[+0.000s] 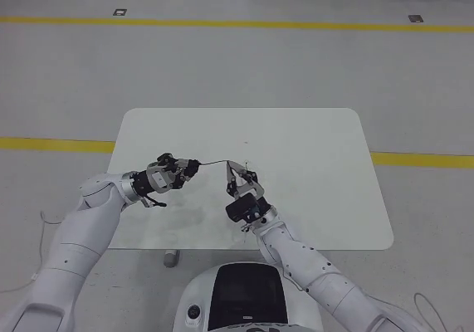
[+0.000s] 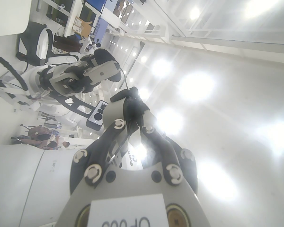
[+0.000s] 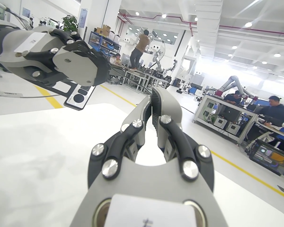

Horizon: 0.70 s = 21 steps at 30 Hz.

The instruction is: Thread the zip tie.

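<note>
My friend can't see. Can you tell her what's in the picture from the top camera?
The robot's left gripper and right gripper hold a thin dark zip tie stretched between them above a white table. Each gripper is shut on one end. Around the table is grey floor with yellow lines.

Observed: desk [image 1: 303,149] plain white. Surrounding floor [image 1: 220,66] pale grey with yellow stripes. The zip tie [image 1: 212,163] is black. The left tool [image 1: 193,169] has grey plates, black links and black pads. The right tool [image 1: 234,170] is grey with black links, silver screws and black ribbed pads.
</note>
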{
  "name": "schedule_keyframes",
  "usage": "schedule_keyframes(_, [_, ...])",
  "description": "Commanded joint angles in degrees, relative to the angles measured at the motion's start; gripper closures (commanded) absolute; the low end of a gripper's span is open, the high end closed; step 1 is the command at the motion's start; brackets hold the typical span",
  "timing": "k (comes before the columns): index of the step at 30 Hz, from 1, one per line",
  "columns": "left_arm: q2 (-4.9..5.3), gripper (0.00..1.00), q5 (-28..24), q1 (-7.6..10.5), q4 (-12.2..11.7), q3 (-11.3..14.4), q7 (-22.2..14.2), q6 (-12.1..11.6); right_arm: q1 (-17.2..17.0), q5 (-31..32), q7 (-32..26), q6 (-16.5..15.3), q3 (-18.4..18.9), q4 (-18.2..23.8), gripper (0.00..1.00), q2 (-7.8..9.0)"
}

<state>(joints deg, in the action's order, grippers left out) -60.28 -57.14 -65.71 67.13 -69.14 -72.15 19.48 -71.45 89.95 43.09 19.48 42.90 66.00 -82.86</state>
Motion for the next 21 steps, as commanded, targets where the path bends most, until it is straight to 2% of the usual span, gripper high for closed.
schedule_keyframes(1, [0.00,1.00,0.00,0.00,0.00,0.00,0.00,0.00,-0.09,0.00,-0.23,0.00,0.16,0.12,1.00,0.02])
schedule_keyframes(21, [0.00,1.00,0.00,0.00,0.00,0.00,0.00,0.00,-1.06,0.00,-0.68,0.00,1.99,0.36,1.00,0.18])
